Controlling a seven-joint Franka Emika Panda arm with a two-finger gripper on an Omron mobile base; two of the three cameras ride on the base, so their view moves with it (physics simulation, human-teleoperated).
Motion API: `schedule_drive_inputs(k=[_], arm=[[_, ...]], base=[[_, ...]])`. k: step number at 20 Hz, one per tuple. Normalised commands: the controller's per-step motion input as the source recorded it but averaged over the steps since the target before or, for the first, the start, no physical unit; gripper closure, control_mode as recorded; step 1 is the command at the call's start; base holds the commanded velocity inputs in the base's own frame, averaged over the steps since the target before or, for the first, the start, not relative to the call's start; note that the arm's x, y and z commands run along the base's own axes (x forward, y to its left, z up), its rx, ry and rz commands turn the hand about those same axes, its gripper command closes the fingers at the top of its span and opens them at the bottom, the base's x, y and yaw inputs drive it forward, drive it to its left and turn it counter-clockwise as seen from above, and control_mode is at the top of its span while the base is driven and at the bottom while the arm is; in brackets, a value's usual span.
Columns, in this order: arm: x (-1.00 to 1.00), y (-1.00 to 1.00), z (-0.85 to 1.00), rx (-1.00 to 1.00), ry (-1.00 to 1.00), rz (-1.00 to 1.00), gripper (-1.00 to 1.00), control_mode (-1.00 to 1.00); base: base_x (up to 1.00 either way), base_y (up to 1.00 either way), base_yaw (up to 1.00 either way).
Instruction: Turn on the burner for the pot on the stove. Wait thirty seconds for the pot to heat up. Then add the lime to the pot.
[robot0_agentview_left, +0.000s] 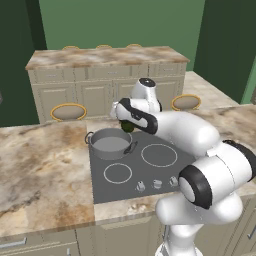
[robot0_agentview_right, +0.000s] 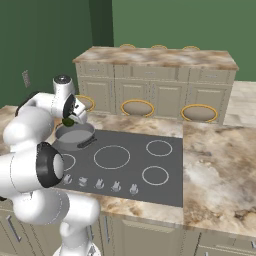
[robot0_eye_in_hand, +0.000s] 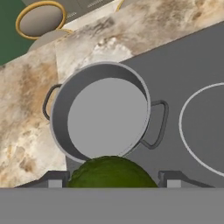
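From the left base view, the end effector (robot0_agentview_left: 127, 125) holds the lime (robot0_agentview_left: 128, 126) just above the far rim of the pot (robot0_agentview_left: 110, 143), which sits on the stove (robot0_agentview_left: 150, 170) set in the marble table (robot0_agentview_left: 40, 170). The right base view shows the lime (robot0_agentview_right: 68, 121) hanging over the pot (robot0_agentview_right: 75, 137) at the stove's (robot0_agentview_right: 130, 165) back left ring. In the hand view the two fingertips (robot0_eye_in_hand: 54, 179) stand wide apart, clamped on either side of the lime (robot0_eye_in_hand: 113, 173), with the empty pot (robot0_eye_in_hand: 105, 113) below.

You find no readable text, label, brand or number anywhere here; the stove (robot0_agentview_left: 150, 167) carries only plain white ring markings.

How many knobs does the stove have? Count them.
5. The knobs sit in one row along the stove's front edge; the arm could hide another at the left.
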Motion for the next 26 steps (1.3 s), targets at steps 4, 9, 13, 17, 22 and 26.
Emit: schedule_drive_inputs(k=[4,9,13,17,22,26], arm=[[0.04,0.06,-0.11,-0.03,0.00,0.00,1.00,-1.00],[0.09,0.17,-0.07,-0.01,0.00,0.00,1.00,-1.00],[0.16,0.26,-0.12,-0.01,0.00,0.00,1.00,-1.00],[0.21,0.14,-0.13,-0.04,0.00,0.00,1.00,-1.00],[0.19,0.01,-0.12,-0.04,0.00,0.00,1.00,-1.00],[0.21,0.01,-0.19,-0.04,0.00,0.00,1.00,-1.00]], base=[[0.00,0.00,0.00],[0.00,0.00,0.00],[0.00,0.00,0.00],[0.00,0.00,0.00],[0.00,0.00,0.00],[0.00,0.00,0.00]])
